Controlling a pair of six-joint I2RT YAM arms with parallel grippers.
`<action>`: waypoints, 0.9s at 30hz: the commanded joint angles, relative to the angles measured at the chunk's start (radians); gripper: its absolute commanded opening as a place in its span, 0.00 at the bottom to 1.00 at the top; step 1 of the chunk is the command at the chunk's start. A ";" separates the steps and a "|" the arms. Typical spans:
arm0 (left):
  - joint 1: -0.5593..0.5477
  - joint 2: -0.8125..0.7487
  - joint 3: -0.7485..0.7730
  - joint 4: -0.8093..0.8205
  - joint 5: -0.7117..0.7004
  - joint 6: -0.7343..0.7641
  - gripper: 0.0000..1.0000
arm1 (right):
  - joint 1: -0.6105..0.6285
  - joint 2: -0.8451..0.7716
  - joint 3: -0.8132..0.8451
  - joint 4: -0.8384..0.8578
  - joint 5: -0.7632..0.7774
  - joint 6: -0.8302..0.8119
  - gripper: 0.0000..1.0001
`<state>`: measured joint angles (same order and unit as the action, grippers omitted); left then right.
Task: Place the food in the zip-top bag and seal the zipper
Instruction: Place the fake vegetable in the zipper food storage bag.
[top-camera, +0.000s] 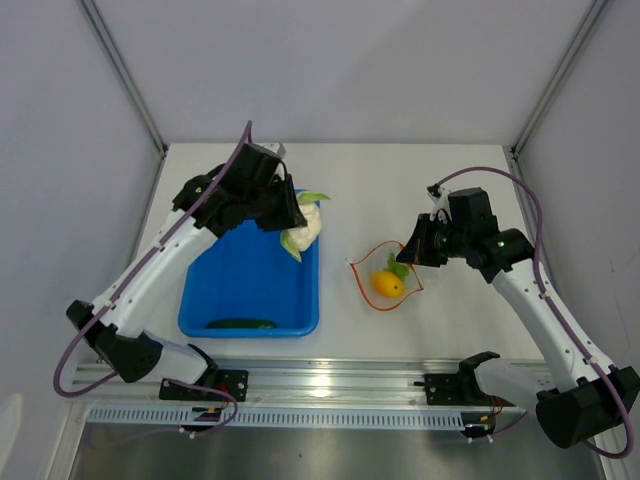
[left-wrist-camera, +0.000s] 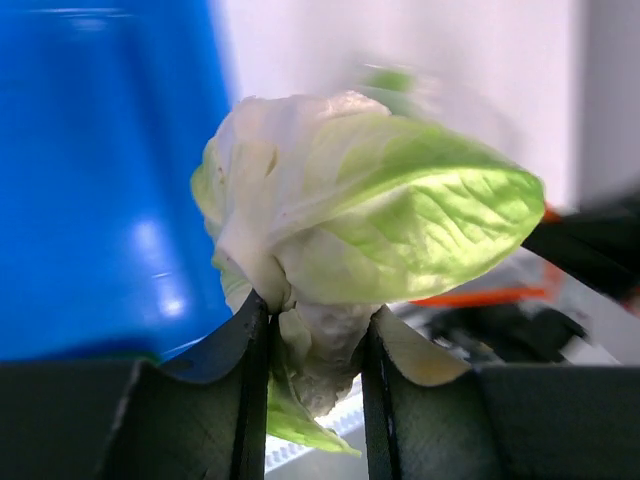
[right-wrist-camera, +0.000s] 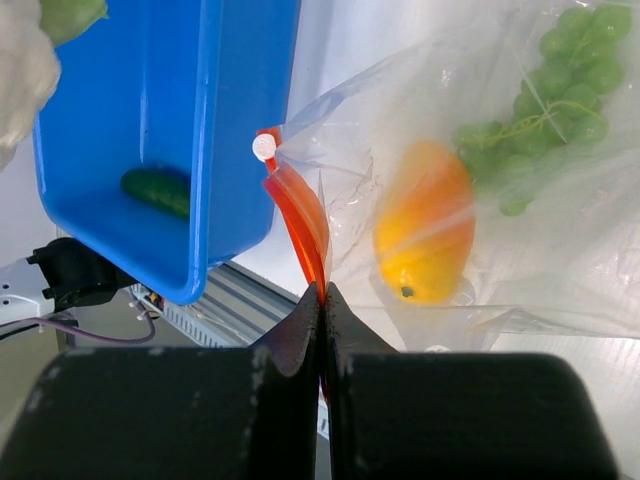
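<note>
Left arm (top-camera: 165, 255) is stretching toward the desk's (top-camera: 400, 180) far edge, jaws gripping the cauliflower (top-camera: 308, 226). Right jaws are pinching the zipper (right-wrist-camera: 300, 215).

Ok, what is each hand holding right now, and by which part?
The left hand grips the cauliflower head by its base; the right hand pinches the zip-top bag by its zipper.

- Top external: high behind the arms, looking steeply down, whole table (top-camera: 400, 170) in frame.
- Left wrist: tight behind the left gripper (left-wrist-camera: 318, 310), cauliflower head (left-wrist-camera: 360, 220) filling centre.
- Right wrist: close over the right gripper (right-wrist-camera: 322, 295), facing the zip-top bag (right-wrist-camera: 520, 230).
- All three share the blue tray (top-camera: 250, 280).
</note>
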<state>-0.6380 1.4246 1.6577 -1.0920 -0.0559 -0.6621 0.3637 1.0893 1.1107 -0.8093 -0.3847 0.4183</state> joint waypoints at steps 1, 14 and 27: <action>0.003 -0.076 -0.057 0.225 0.380 0.045 0.01 | -0.008 0.009 0.041 0.036 -0.045 0.022 0.00; -0.071 -0.067 -0.257 0.695 0.907 -0.065 0.01 | -0.043 0.026 0.069 0.088 -0.195 0.128 0.00; -0.118 0.103 -0.262 0.555 0.846 0.031 0.01 | -0.150 0.001 0.008 0.130 -0.362 0.244 0.00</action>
<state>-0.7464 1.5105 1.3674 -0.5022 0.8108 -0.6956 0.2279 1.1130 1.1275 -0.7250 -0.6647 0.6094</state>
